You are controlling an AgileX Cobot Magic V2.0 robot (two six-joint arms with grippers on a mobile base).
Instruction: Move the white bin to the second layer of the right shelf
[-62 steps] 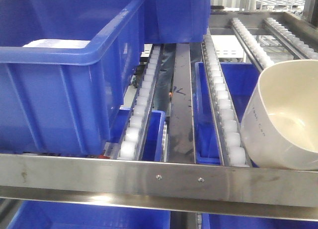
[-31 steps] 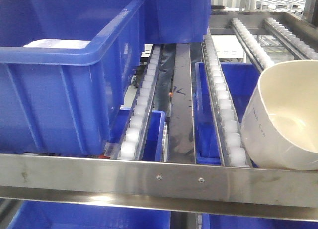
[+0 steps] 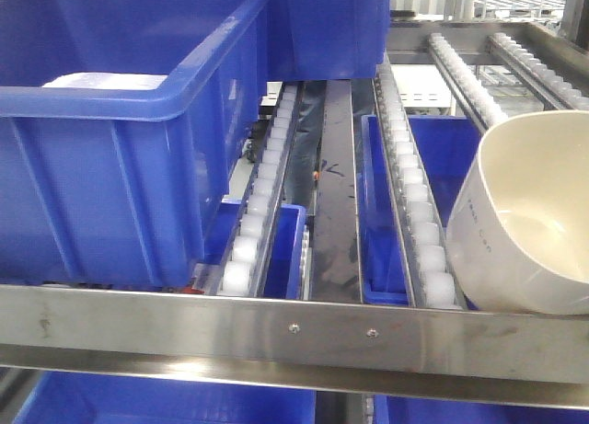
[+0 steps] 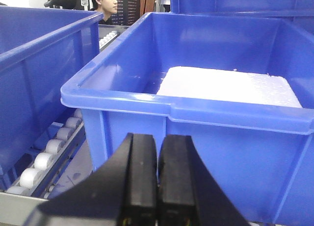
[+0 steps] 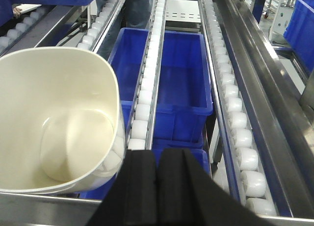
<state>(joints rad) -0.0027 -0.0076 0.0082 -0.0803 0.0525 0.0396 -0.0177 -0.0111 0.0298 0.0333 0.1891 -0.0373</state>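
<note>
The white bin (image 3: 525, 222) lies tilted on the roller lanes of the right shelf second layer (image 3: 419, 231), just behind the flat steel front rail (image 3: 368, 332), with its mouth turned up and toward me. In the right wrist view the white bin (image 5: 54, 118) is at the left, its rim over a roller lane (image 5: 147, 88). My right gripper (image 5: 158, 155) is shut and empty, just right of the bin's rim and apart from it. My left gripper (image 4: 158, 140) is shut and empty, in front of a blue crate (image 4: 221, 123).
A large blue crate (image 3: 120, 139) holding a white foam slab (image 4: 230, 86) fills the left lanes, with another blue crate (image 3: 331, 28) behind it. More blue crates (image 5: 167, 84) sit on the level below. A person (image 4: 105, 5) stands behind the racks.
</note>
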